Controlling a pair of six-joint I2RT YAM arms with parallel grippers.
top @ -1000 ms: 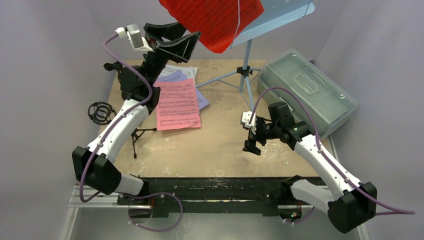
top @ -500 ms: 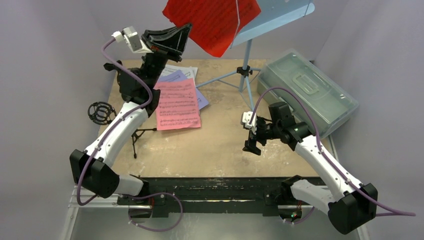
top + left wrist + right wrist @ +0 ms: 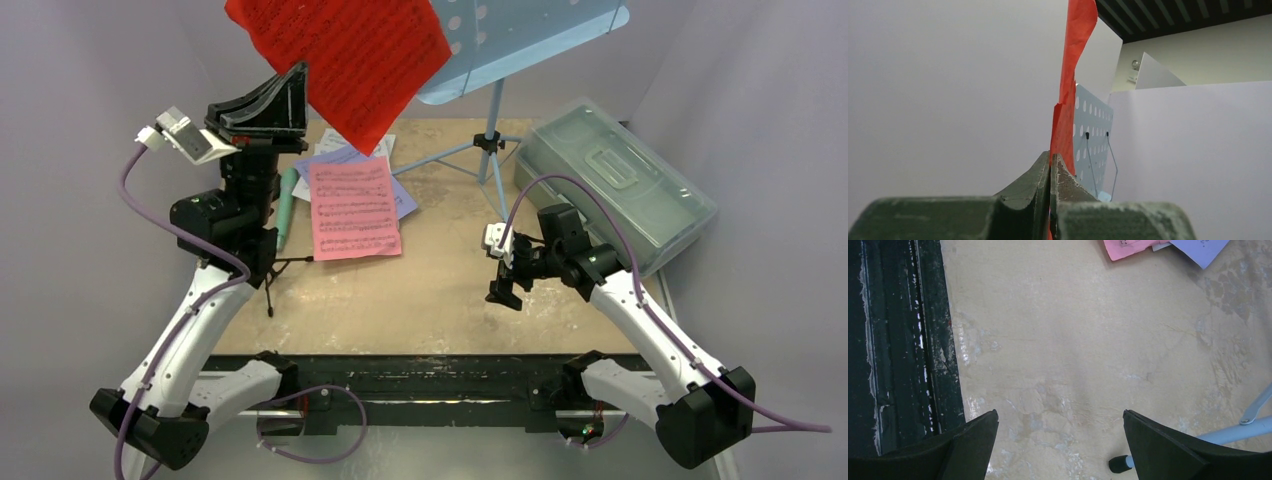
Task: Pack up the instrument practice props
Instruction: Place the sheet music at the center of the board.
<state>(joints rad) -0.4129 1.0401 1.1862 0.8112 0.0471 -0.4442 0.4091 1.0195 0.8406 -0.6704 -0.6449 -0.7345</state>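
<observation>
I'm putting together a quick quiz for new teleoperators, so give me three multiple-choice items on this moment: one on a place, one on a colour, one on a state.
1. Where does the pink paper music sheet lie?
A. Flat on the worn tan table, over the lilac paper sheet.
B. Upright against the back wall.
C. Rolled up on the floor.

2. What colour is the sheet pinched in the left end effector?
A. White.
B. Red.
C. Lilac.

3. What state is the right end effector in?
A. Shut, empty.
B. Shut on paper.
C. Open, empty.

Answers: 1 A, the top view shows it flat on the table, covering the lilac one. 2 B, the left wrist view shows the red paper music sheet between closed fingers. 3 C, its wrist view shows spread fingers over bare table.
</observation>
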